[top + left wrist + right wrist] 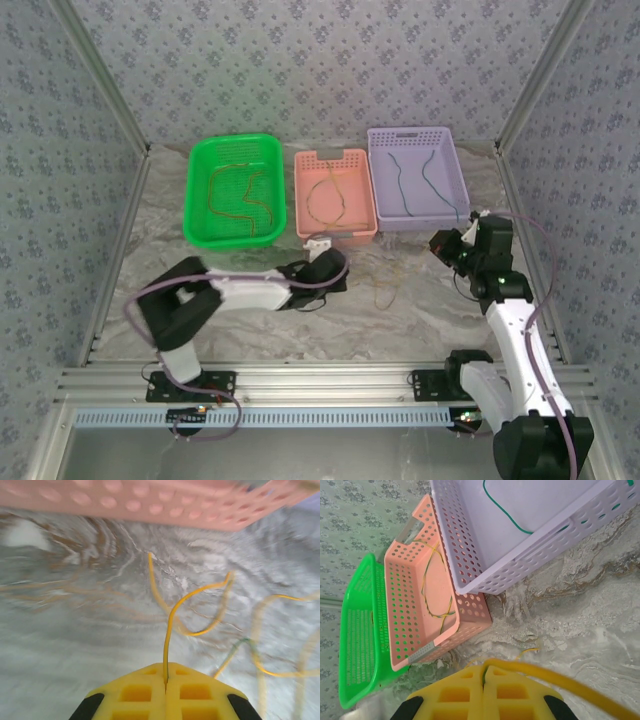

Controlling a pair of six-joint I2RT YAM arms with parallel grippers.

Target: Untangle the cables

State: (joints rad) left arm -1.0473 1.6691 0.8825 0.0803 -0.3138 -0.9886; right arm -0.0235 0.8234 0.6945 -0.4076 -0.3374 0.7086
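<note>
My left gripper (pixel 166 674) is shut on a yellow cable (pixel 172 615) that rises from between the yellow fingers and loops over the marble table just in front of the pink basket (pixel 150 500). A greenish cable (pixel 240 645) lies among the yellow loops to the right. My right gripper (pixel 484 672) is shut on a yellow cable (pixel 560 677) that runs off to the lower right. From above, the left gripper (pixel 322 255) sits by the pink basket (pixel 336 232), the right gripper (pixel 440 243) by the purple basket (pixel 415 222), with loose yellow cable (pixel 383 290) between them.
The green basket (pixel 198 200) holds orange and yellow cables (pixel 240 195). A yellow-green cable (pixel 432 580) lies in the pink basket and teal cables (pixel 502 507) in the purple one. The three baskets line the back of the table, with patterned walls on both sides.
</note>
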